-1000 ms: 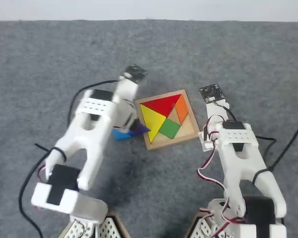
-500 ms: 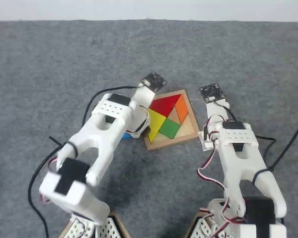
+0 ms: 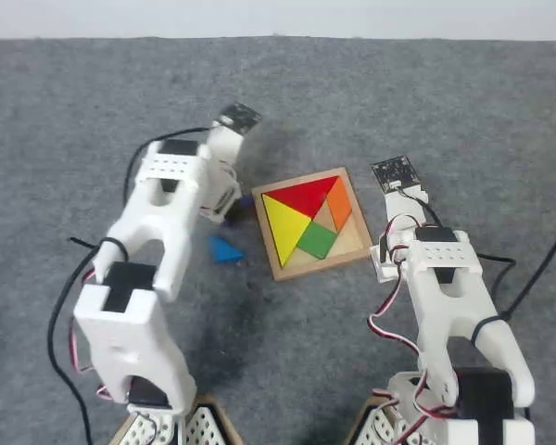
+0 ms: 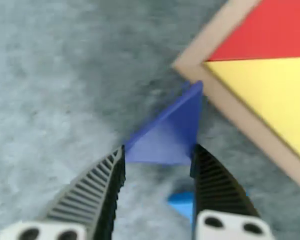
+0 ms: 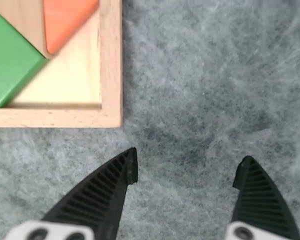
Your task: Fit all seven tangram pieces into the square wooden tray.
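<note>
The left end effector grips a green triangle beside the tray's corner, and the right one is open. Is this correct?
No: the left wrist view shows the left end effector gripping a dark blue triangle, not green. The rest holds.

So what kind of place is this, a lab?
Probably a robotics lab bench: left arm and right arm side by side on a grey mat, a wooden tray holding tangram pieces, the left gripper gripping a blue triangle.
</note>
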`<action>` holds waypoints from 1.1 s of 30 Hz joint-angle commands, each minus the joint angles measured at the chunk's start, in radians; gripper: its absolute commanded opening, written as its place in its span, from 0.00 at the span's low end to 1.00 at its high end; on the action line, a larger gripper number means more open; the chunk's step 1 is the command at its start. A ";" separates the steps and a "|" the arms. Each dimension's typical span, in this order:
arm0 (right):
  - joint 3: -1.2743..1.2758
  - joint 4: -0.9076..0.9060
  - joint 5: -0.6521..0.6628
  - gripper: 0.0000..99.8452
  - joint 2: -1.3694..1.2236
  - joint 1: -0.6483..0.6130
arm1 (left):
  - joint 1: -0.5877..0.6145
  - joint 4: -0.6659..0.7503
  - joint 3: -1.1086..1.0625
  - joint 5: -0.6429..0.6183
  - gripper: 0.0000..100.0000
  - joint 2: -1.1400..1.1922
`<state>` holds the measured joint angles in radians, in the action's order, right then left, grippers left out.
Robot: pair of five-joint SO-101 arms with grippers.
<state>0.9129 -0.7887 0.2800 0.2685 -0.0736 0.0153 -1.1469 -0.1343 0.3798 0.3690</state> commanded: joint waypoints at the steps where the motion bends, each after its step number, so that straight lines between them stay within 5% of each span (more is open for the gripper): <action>1: -0.012 0.021 -0.011 0.31 0.041 0.005 | 0.060 -0.017 0.074 0.012 0.21 -0.015; 6: -0.012 0.021 -0.011 0.31 0.041 0.005 | 0.055 -0.180 0.064 -0.017 0.21 -0.104; 13: -0.012 0.019 -0.011 0.31 0.047 0.005 | 0.008 -0.212 -0.099 -0.483 0.21 -0.331; 20: -0.011 0.012 -0.011 0.31 0.047 0.005 | -0.051 -0.123 -0.185 -0.901 0.21 -0.166; 33: -0.011 0.012 -0.011 0.31 0.048 0.005 | -0.035 -0.381 0.091 -0.910 0.21 0.235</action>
<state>0.9129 -0.7887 0.2800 0.2685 -0.0736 -0.0123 -1.4584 -0.0990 -0.5255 0.4994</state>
